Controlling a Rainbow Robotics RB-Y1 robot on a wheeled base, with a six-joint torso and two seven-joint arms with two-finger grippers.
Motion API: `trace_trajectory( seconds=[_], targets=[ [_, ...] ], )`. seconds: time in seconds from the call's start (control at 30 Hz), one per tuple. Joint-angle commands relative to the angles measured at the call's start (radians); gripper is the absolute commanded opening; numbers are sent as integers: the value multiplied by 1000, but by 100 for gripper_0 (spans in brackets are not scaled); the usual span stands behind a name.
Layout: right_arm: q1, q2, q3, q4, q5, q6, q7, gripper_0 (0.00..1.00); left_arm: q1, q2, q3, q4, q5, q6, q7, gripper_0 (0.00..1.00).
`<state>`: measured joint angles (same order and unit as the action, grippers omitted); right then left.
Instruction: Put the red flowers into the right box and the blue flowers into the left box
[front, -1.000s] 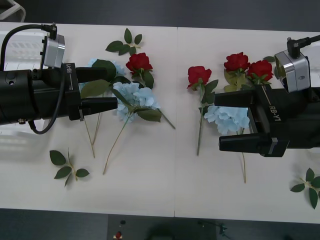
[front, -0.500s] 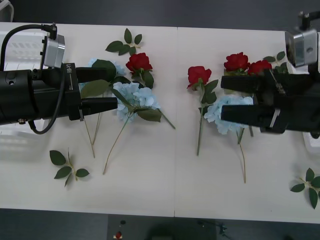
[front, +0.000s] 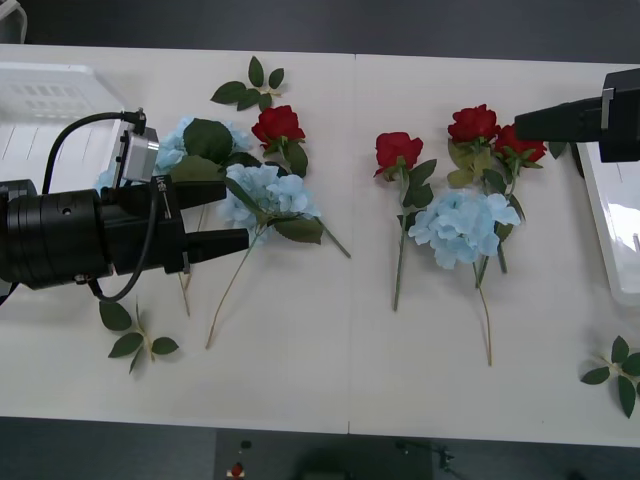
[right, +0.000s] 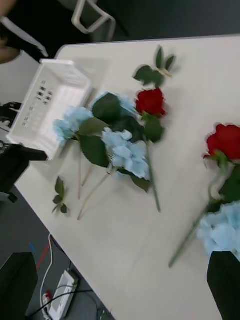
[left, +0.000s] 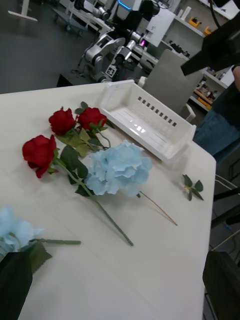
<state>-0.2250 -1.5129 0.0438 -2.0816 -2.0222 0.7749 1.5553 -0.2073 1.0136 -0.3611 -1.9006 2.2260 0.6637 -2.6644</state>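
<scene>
**Left claw lined up on blue hydrangea, nothing sorted yet**

Left gripper (front: 228, 215): black fingers apart, empty, low over the tabletop's left half, pointing right. Just off its fingertips lies a pale sky-blue artificial hydrangea head (front: 263, 194); its thin stem runs back toward the near edge, diagonal to the claw's reach. A second blue head (front: 180, 140) sits behind the claw, partly under a big leaf. A third (front: 461, 225) lies in the right half, stem toward the near edge.

Red artificial roses: one (front: 277, 125) beside the left blue cluster, one (front: 397, 150) right of centre, two (front: 472, 123) (front: 520, 141) near the far right.

Right gripper (front: 560, 120): over the far right corner, above the white plastic right box (front: 612, 235); fingers apart and empty in its wrist view.

White gridded left box (front: 50, 90) sits at the far left corner.

Judgement: left arm is nearer the left blue head; grab at the stem just below the bloom.
</scene>
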Motion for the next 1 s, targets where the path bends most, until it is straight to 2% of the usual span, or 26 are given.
trace_trajectory(
  seconds=[0.03, 0.17, 0.27, 0.37, 0.43, 0.5, 0.67, 0.83, 1.0],
  targets=[
    [-108, 2, 16, 58, 152, 158, -238, 100, -118, 33, 2, 80, -9, 24, 84, 100],
    [-241, 82, 36, 77, 358, 400, -501, 100, -227, 36, -32, 187, -101, 45, 242, 100],
    [-373, 171, 116, 97, 485, 546, -655, 100, -297, 36, -65, 255, -204, 53, 374, 100],
    [-516, 250, 243, 143, 596, 621, -785, 100, -365, 36, -87, 321, -292, 106, 554, 100],
    [-591, 289, 334, 189, 649, 629, -850, 100, -389, 34, -87, 340, -336, 151, 673, 100],
    [-692, 350, 470, 261, 754, 624, -931, 100, -406, 34, -79, 342, -404, 200, 779, 100],
    [-841, 473, 673, 476, 864, 560, -1046, 100, -402, 40, -24, 337, -490, 301, 948, 100],
    [-922, 600, 735, 739, 935, 488, -1063, 100, -379, 40, 96, 336, -612, 441, 1091, 100],
    [-945, 685, 735, 950, 1060, 445, -1052, 100, -357, 37, 113, 294, -776, 439, 1265, 100]
  ],
)
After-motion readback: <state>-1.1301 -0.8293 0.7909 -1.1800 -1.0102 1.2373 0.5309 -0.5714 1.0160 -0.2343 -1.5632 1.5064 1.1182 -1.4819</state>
